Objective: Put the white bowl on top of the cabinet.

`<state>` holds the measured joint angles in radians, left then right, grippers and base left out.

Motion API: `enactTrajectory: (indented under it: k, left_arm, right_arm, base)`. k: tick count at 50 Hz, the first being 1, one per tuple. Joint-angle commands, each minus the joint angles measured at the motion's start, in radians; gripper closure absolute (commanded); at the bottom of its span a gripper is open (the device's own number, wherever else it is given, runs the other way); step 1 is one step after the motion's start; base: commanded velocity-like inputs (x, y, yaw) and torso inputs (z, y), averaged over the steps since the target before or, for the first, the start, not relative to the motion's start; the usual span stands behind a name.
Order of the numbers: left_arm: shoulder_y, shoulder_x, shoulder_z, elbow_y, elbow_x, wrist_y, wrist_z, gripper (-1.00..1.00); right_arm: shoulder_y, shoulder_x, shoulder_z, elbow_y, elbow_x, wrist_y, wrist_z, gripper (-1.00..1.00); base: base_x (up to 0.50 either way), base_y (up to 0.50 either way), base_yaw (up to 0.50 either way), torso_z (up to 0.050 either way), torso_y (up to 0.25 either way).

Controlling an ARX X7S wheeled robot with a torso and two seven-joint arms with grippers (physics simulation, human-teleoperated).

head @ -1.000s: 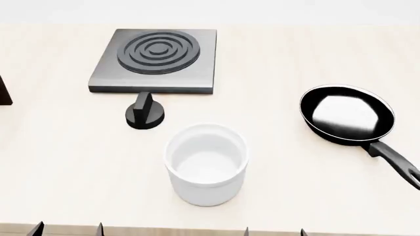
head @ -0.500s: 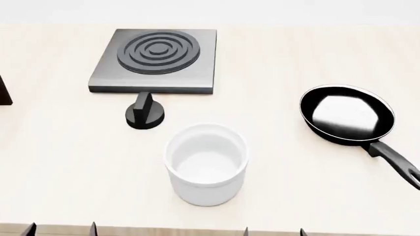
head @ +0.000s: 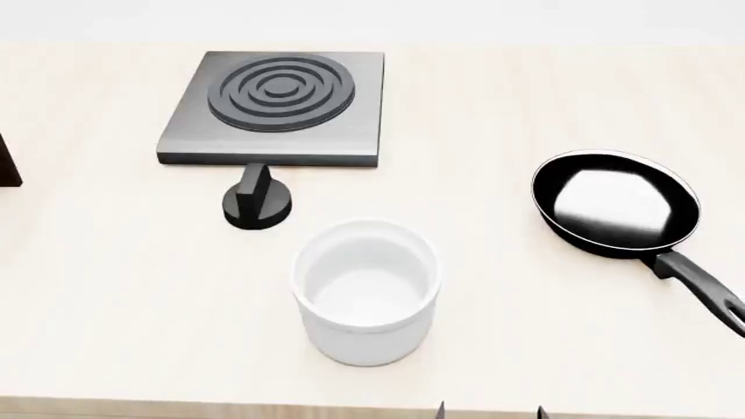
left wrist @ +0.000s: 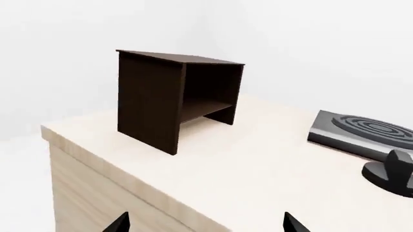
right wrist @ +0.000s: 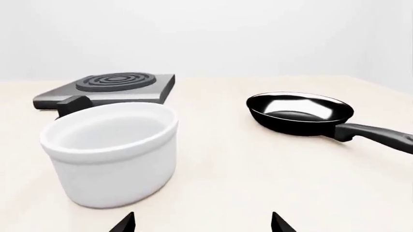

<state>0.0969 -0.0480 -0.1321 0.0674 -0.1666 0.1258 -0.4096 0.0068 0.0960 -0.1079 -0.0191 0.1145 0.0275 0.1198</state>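
Note:
The white bowl (head: 366, 292) stands upright and empty on the pale table, near its front edge; in the right wrist view the white bowl (right wrist: 113, 150) is close ahead and off to one side of my open right gripper (right wrist: 203, 224). Only the right gripper's (head: 490, 412) tips show in the head view, just in front of the bowl to its right, not touching it. The dark-brown cabinet (left wrist: 174, 96) stands at the table's left end, and only a sliver of the cabinet (head: 6, 161) reaches the head view. My left gripper (left wrist: 206, 226) is open and empty at the table's corner, facing the cabinet.
A grey stove plate (head: 276, 105) with ring burner lies behind the bowl, a black knob (head: 257, 199) in front of it. A black frying pan (head: 617, 205) sits at the right, handle pointing to the front right. The table edge (left wrist: 110, 169) drops off near the left gripper.
The left gripper's tips slid left along the head view's bottom edge and have now left that view. The bowl and the right gripper have not moved.

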Motion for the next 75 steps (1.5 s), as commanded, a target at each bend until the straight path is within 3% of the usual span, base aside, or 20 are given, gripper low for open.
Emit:
enactTrajectory:
  k: [1, 7, 18, 22, 25, 36, 56, 58, 65, 75]
  left_arm:
    - [0.037, -0.019, -0.067, -0.002, -0.031, 0.062, -0.098, -1.0]
    - [0.095, -0.02, -0.121, 0.064, 0.036, 0.084, -0.202, -1.0]
    - [0.181, 0.021, -0.254, 0.117, 0.008, 0.169, -0.377, -1.0]
    - [0.218, 0.042, -0.31, 0.119, -0.015, 0.153, -0.599, -1.0]
    - [0.244, 0.037, -0.31, 0.129, 0.011, 0.145, -0.698, -1.0]
    - [0.255, -0.001, -0.265, 0.128, -0.021, 0.166, -0.724, -1.0]
    - [0.253, -0.03, -0.234, 0.108, -0.053, 0.168, -0.743, -1.0]
    - [0.257, -0.031, -0.235, 0.109, -0.058, 0.171, -0.745, -1.0]
    - [0.256, -0.037, -0.229, 0.1, -0.068, 0.177, -0.749, -1.0]
    - [0.26, -0.044, -0.224, 0.091, -0.08, 0.19, -0.755, -1.0]
  right_arm:
    - [-0.001, 0.01, -0.012, -0.003, 0.009, -0.018, 0.019, -1.0]
    - [-0.008, 0.013, -0.006, -0.013, 0.027, -0.054, 0.026, -1.0]
    - [-0.006, 0.017, -0.011, -0.001, 0.01, -0.069, 0.07, -1.0]
    - [-0.008, 0.02, -0.017, 0.004, 0.014, -0.081, 0.07, -1.0]
    - [-0.008, 0.024, -0.022, 0.006, 0.006, -0.085, 0.076, -1.0]
    - [-0.01, 0.036, -0.037, 0.004, 0.0, -0.097, 0.088, -1.0]
    - [-0.011, 0.048, -0.059, -0.005, -0.007, -0.096, 0.114, -1.0]
    - [-0.012, 0.031, -0.035, -0.068, 0.067, -0.041, 0.12, -1.0]
    - [-0.038, 0.045, -0.071, -0.423, 0.017, 0.103, 0.186, -1.0]
    - [-0.052, 0.065, -0.085, -0.594, 0.012, 0.177, 0.213, -1.0]
  base:
    - [0.0, 0.0, 0.0, 0.0, 0.0]
    - [0.0, 0.0, 0.0, 0.0, 0.0]
    - [0.0, 0.0, 0.0, 0.0, 0.0]
    - [0.0, 0.0, 0.0, 0.0, 0.0]
    - [0.0, 0.0, 0.0, 0.0, 0.0]
    - [0.03, 0.08, 0.0, 0.0, 0.0]
    - [0.24, 0.48, 0.0, 0.0, 0.0]
    - [0.11, 0.09, 0.0, 0.0, 0.0]
    - [0.0, 0.0, 0.0, 0.0, 0.0]
    - [0.0, 0.0, 0.0, 0.0, 0.0]
